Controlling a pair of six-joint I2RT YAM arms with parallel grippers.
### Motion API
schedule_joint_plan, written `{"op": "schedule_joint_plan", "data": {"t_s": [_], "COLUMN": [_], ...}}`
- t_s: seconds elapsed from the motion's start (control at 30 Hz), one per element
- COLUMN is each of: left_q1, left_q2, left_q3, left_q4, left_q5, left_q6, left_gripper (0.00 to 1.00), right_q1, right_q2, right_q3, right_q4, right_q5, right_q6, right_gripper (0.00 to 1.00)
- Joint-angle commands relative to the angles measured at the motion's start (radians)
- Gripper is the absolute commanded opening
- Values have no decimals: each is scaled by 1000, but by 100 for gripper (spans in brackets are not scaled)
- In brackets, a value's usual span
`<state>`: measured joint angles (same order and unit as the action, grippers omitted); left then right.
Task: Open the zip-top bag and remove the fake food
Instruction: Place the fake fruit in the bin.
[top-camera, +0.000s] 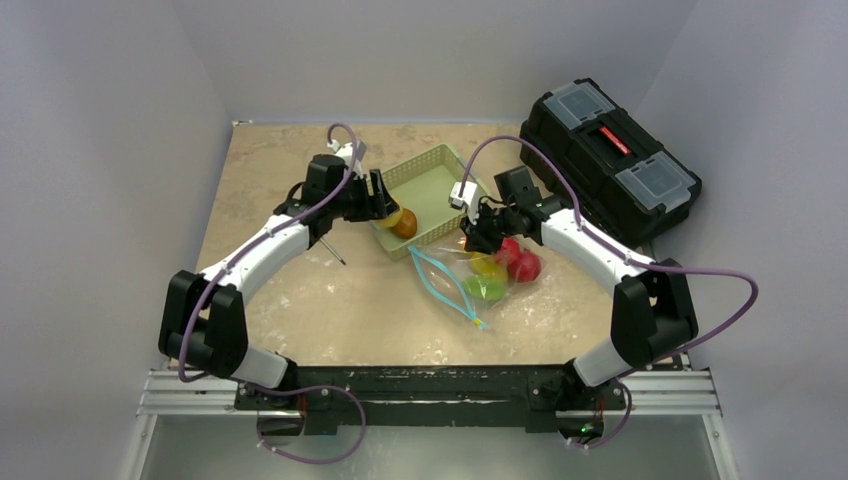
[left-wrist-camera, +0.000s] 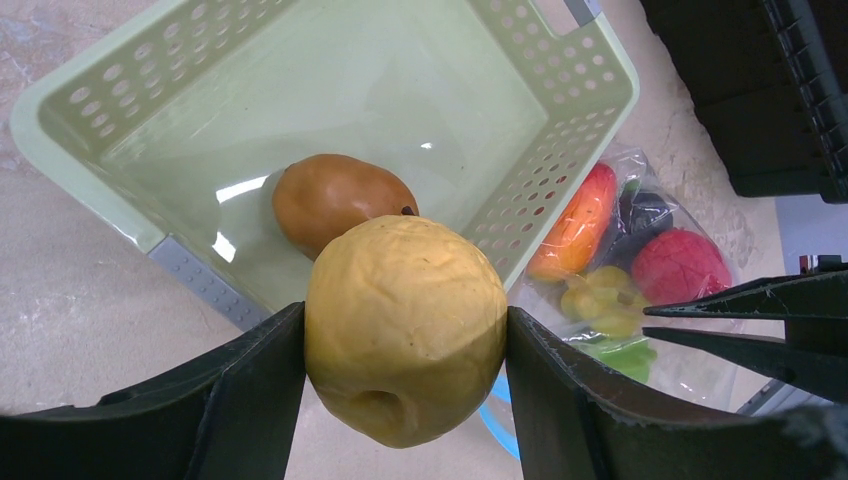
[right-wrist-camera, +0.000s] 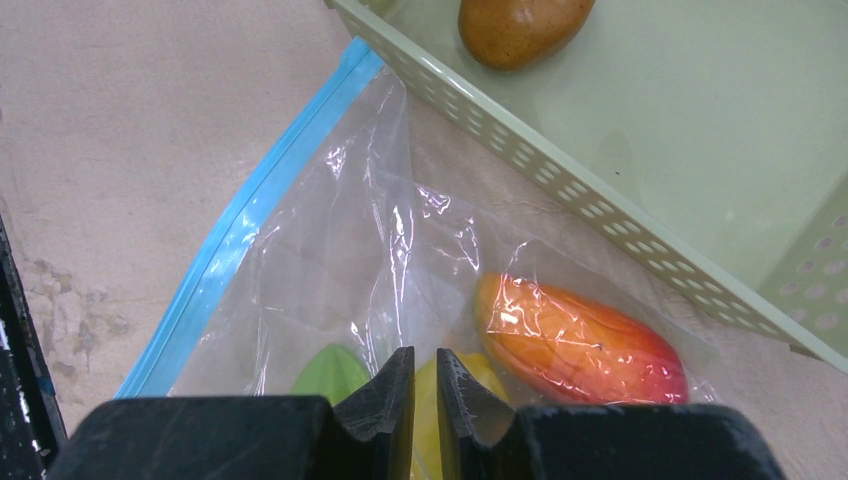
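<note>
The black toolbox (top-camera: 610, 160) fills the overhead view's upper right. At centre sits the green basket (top-camera: 415, 165), and just below and right of it the zip-top bag (top-camera: 450, 280) lies flat, blue zipper gaping, fake food (top-camera: 520, 265) inside. The right gripper (right-wrist-camera: 425, 385) hovers above the bag's clear film (jaws almost together). The left gripper (left-wrist-camera: 405, 335) clasps a yellow fruit (left-wrist-camera: 405, 320) at the basket's lower-left edge, beside a brown fruit (left-wrist-camera: 335, 200) lying inside.

We see a sliver of a green piece (right-wrist-camera: 330, 375) in the zip-top bag (right-wrist-camera: 300, 250) behind the right end effector (right-wrist-camera: 425, 362); in the left end effector (left-wrist-camera: 405, 315), the yellow fruit (left-wrist-camera: 405, 340) covers part of the brown fruit (left-wrist-camera: 330, 200) beyond.
</note>
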<state>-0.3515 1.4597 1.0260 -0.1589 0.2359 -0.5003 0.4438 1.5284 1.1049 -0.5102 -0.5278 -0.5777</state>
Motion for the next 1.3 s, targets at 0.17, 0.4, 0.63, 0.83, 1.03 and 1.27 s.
{"op": "schedule_joint_plan", "data": {"t_s": [0.17, 0.4, 0.63, 0.83, 1.03, 1.27], "left_q1": [11, 12, 11, 11, 11, 11], "left_q2": [103, 226, 313, 271, 150, -100], "left_q3": [143, 286, 426, 407, 299, 92], "left_q4": [-33, -91, -225, -223, -147, -71], "left_q5": [23, 36, -80, -147, -142, -143], "left_q6": [32, 49, 120, 157, 165, 111], "left_gripper": [0, 7, 45, 83, 90, 99], "right_q1": [-3, -3, -5, -4, -5, -7], "right_q2": [-33, -33, -34, -35, -45, -94], "right_q3": [3, 3, 4, 4, 3, -14], "right_q4": [-4, -5, -5, -7, -9, -10], "right_q5": [-34, -35, -36, -38, -47, -96], "right_q6": [-13, -15, -14, -14, -20, -55], "right_gripper": [13, 13, 13, 13, 13, 14]}}
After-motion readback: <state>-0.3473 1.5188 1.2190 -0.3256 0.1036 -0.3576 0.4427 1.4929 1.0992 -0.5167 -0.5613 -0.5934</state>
